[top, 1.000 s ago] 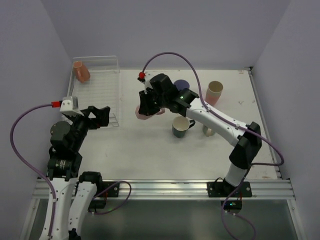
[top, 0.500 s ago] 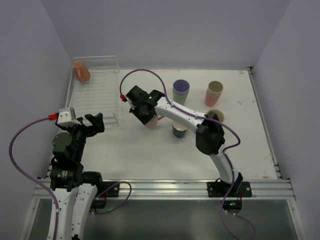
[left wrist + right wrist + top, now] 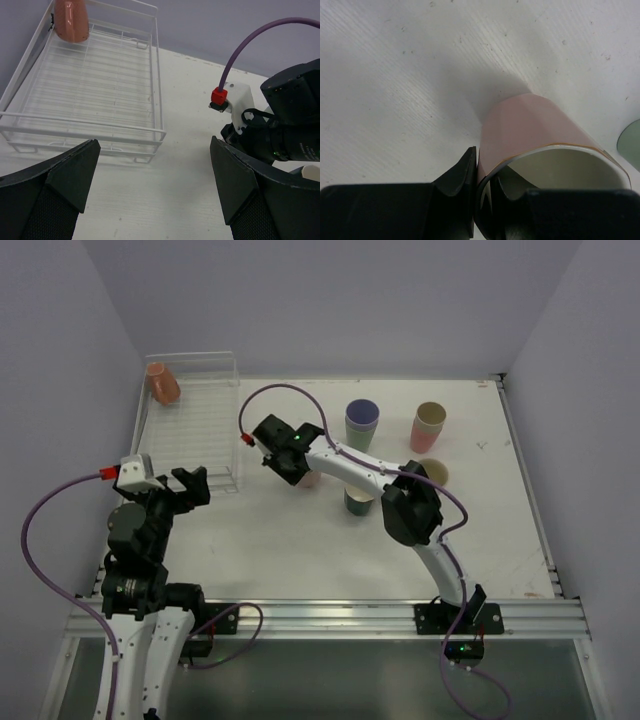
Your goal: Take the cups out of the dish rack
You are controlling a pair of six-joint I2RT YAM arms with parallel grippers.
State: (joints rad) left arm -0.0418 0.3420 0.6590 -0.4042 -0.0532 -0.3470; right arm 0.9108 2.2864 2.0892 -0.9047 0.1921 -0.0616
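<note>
White table (image 3: 280, 550), pink cup (image 3: 535, 130) upright

left arm (image 3: 132, 532) and right arm (image 3: 345, 462) same build: white link shells, black joint housings; thick purple cable (image 3: 280, 24) into small red plug (image 3: 219, 96) on white plastic block (image 3: 240, 97) at rear of the tool; green LED (image 3: 297, 440) on right wrist; left gripper (image 3: 154, 145) fingers (image 3: 62, 177) matte black wedges, mesh-textured inner faces
</note>
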